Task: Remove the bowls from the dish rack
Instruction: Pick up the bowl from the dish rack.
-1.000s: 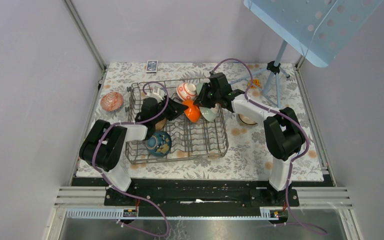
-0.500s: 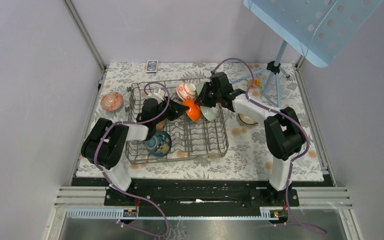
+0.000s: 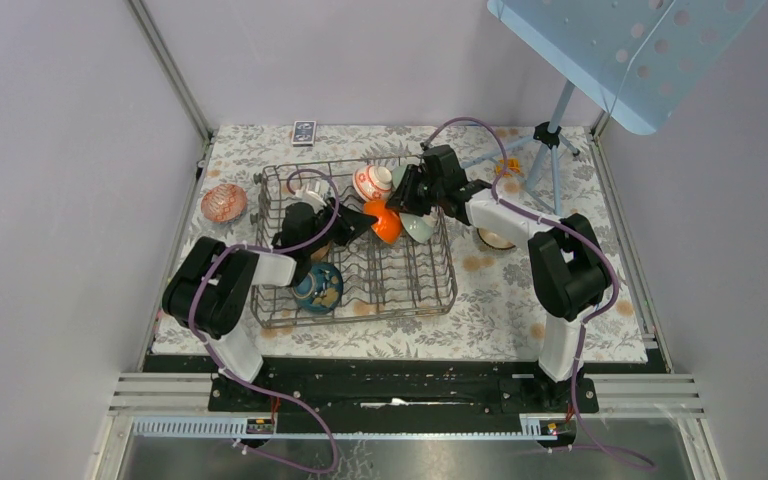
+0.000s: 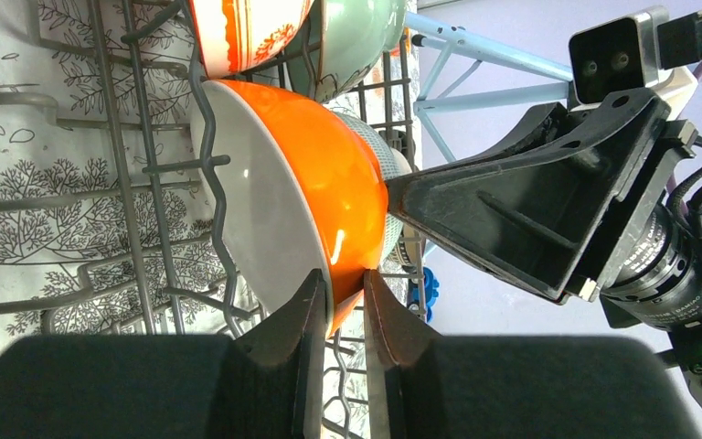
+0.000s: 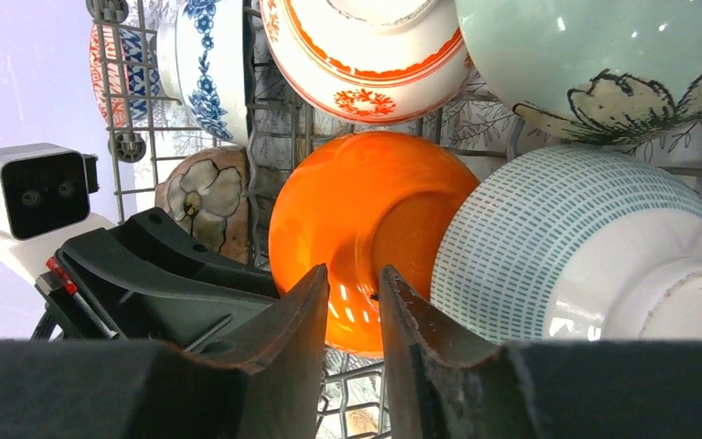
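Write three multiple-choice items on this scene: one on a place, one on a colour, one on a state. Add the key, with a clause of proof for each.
1. The red patterned bowl lies:
A. on the table, left of the dish rack
B. inside the rack
C. stacked in another bowl

2. The bowl rim straddled by the left end effector is:
A. blue
B. green
C. orange

3. The orange bowl stands:
A. flat, mouth up
B. on edge in the rack
C. upside down on the table

Key:
1 A: the top view shows it alone on the table, outside the rack.
2 C: the left wrist view shows an orange rim between the jaws.
3 B: its white inside faces sideways among the wires.
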You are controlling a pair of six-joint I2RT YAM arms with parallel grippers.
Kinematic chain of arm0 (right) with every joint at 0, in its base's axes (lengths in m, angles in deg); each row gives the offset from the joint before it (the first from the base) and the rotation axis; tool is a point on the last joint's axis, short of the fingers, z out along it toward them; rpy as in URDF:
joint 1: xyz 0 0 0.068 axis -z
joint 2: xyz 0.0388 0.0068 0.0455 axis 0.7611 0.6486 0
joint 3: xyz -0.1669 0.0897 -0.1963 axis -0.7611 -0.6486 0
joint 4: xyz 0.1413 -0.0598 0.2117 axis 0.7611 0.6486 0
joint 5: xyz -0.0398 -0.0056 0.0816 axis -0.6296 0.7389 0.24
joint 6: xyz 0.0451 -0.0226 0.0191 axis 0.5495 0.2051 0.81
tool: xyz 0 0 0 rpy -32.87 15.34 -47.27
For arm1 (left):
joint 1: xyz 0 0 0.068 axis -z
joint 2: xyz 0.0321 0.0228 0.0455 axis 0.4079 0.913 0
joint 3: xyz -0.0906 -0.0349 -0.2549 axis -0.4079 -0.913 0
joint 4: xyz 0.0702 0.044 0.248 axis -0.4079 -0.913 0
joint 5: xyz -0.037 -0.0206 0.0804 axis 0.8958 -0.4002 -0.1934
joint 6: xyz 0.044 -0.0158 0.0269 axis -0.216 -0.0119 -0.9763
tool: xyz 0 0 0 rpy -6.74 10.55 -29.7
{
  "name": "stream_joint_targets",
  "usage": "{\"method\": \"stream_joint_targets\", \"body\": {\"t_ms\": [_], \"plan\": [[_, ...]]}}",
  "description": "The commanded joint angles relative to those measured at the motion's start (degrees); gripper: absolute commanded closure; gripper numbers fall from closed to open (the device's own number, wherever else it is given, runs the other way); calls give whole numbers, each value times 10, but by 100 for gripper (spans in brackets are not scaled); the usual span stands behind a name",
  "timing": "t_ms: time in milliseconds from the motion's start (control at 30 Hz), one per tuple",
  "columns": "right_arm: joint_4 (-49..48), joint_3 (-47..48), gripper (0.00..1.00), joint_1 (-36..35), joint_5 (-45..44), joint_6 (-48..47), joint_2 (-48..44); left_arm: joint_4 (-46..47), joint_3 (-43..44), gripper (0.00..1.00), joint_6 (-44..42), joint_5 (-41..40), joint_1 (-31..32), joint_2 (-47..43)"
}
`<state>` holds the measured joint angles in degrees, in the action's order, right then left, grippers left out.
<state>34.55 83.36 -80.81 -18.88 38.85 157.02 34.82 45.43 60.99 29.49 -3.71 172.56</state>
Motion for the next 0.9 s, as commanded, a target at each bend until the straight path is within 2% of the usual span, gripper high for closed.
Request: {"method": "stream_joint_targets", "body": {"t_ms": [0,133,267,633,867], "plan": [[-28,-8,63,-18,62,12,-15,93,-7,100,2,42,14,-38],[4,5,49,-16,51,-2,-26,91,-14,100,-7,43,13,-55],[17,9,40,-16,46,-9,-38,97,-20,100,-9,46,12,-64],[39,13,33,-15,34,-17,-72,113,-29,100,-3,59,12,-79],[63,18,22,-8,9,-20,-105,112,-32,100,-3,65,12,-107]]}}
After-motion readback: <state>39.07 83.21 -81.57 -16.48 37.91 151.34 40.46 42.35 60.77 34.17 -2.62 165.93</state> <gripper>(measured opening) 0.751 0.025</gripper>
